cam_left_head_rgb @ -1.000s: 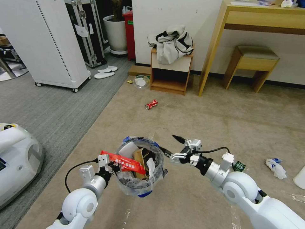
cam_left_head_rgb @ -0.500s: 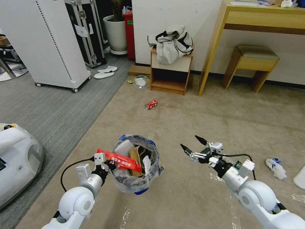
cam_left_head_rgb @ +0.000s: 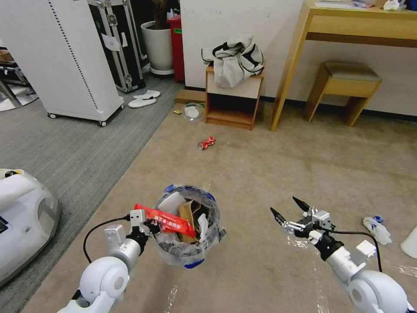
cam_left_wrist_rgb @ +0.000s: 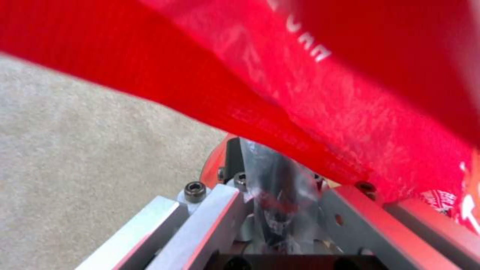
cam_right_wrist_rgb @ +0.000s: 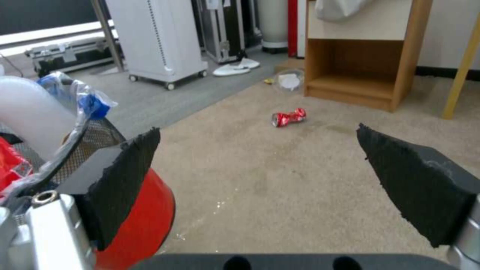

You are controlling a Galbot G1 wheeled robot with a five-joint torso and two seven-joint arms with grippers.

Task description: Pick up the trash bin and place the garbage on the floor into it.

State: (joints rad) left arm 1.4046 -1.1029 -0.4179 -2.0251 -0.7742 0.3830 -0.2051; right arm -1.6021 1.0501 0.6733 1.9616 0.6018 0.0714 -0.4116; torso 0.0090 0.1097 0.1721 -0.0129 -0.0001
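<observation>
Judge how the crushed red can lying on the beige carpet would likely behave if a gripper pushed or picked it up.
The crushed red can lies on its side on the floor, so a push might roll it, though its dents probably make that uneven. It looks small and thin-walled, so likely light. Squeezing would probably deform it further.

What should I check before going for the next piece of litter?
1. Bin held by left gripper at its rim: ok.
2. Right gripper jaws open and empty: ok.
3. Red wrapper fully inside the bin: not ok, it lies across the rim.
4. Can on the carpet, unobstructed: ok.
5. Tissue beside the right arm, on the carpet: ok.
6. Firmness of the left grip: cannot tell.
</observation>
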